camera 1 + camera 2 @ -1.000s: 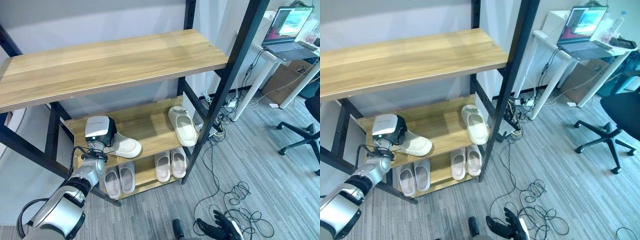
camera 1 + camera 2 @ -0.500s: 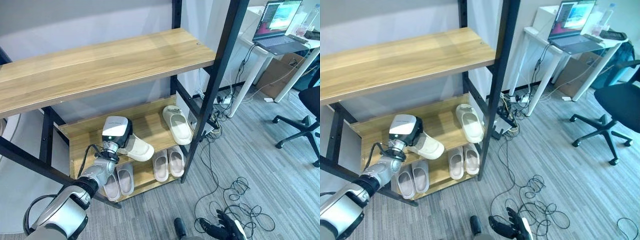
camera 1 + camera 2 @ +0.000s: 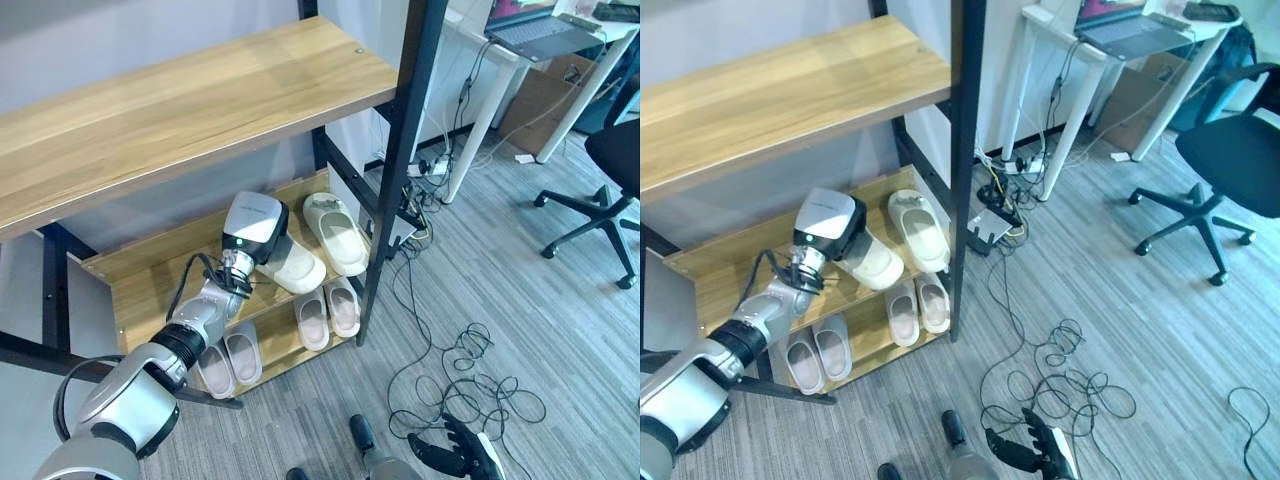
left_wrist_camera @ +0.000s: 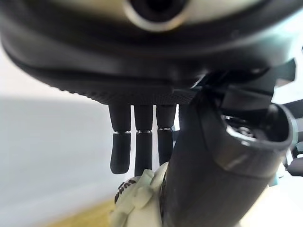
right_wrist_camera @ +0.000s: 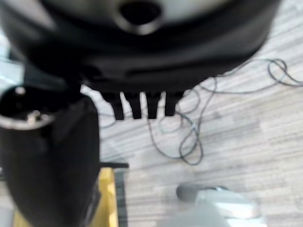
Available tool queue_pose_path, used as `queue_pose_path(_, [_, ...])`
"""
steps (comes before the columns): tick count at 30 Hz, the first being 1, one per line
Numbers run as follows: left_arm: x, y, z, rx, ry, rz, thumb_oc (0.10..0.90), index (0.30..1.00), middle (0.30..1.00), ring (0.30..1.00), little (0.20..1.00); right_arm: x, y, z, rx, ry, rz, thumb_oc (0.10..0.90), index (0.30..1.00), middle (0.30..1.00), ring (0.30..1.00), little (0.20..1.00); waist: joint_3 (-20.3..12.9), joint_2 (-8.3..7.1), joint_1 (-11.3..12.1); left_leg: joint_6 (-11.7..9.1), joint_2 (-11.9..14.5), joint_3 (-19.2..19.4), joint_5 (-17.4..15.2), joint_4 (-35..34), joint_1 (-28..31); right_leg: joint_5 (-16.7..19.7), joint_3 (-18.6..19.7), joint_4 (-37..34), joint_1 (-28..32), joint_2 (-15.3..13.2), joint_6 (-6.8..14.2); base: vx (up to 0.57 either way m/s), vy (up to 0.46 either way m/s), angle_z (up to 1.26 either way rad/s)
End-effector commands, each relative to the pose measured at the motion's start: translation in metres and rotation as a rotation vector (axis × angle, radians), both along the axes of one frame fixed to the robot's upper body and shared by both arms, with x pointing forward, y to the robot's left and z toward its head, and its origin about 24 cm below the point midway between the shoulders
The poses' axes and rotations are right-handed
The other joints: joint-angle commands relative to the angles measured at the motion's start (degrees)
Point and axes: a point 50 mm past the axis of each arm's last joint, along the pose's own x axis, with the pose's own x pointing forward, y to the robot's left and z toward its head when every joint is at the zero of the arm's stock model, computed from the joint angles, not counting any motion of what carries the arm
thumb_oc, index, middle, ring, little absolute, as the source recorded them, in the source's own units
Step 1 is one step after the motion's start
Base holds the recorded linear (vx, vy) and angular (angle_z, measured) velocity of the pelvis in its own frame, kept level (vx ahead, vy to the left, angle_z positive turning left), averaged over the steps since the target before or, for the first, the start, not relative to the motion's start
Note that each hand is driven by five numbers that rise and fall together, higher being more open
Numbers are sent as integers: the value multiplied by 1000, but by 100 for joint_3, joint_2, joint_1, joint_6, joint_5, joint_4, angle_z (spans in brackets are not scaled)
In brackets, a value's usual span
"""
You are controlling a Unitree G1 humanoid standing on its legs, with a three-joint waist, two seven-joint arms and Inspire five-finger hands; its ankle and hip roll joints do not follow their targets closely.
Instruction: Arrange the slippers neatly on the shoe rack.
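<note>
Left hand (image 4: pixel 142 99) has its fingers (image 4: pixel 120 151) clamped on a cream slipper (image 3: pixel 295 270), just beside the other one (image 3: pixel 338 232) on the shoe rack (image 3: pixel 160 280)'s middle shelf. Right hand (image 3: pixel 455 455) hangs loose, fingers relaxed.

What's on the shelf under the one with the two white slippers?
Two pairs of slippers stand there: a grey pair on the left and a lighter pair on the right. The middle shelf above hides the bottom shelf's back.

Head eyes look down on the shoe rack (image 3: pixel 200 110); wrist cameras sit close.
</note>
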Motion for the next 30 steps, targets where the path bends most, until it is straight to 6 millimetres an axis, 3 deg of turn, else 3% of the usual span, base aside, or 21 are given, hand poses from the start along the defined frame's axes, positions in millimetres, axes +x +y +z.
queue_pose_path(1, [19,24,91,64,-311,82,400,300,300,300,300,28,-9,27,-45,-191,35,800,900,900,900,900,30,-3,-81,-280,224,-332,-377,24,-305,-824,-141,110,257,-150,637,-62,-21,-9])
queue_pose_path(13, [18,34,107,147,-337,85,400,300,300,300,300,37,-5,33,-32,-240,57,800,900,900,900,900,295,-107,-101,-300,314,-166,-275,24,-549,-709,-49,151,-85,-89,621,-14,-16,-12])
queue_pose_path(22, [18,9,111,112,-364,-3,400,300,300,300,300,38,-5,32,-29,-238,57,800,900,900,900,900,374,-158,-89,-303,312,-231,-262,24,-588,-705,-121,161,-131,-81,600,0,0,0])
queue_pose_path(23, [17,4,107,65,-359,-27,480,420,420,420,420,39,-4,32,-31,-239,60,800,900,900,900,900,393,-168,-78,-301,306,-236,-263,24,-589,-712,-138,163,-124,-87,598,0,0,0])
queue_pose_path(25, [16,2,103,39,-356,-35,800,900,900,900,900,38,-3,31,-31,-237,57,800,900,900,900,900,400,-166,-75,-303,303,-247,-264,24,-588,-714,-149,164,-123,-92,596,0,0,0])
queue_pose_path(30, [15,-5,99,-4,-339,-67,800,900,900,900,900,39,-1,30,-34,-234,64,800,900,900,900,900,397,-158,-55,-310,282,-309,-268,24,-566,-743,-195,192,-109,-92,563,0,0,0])
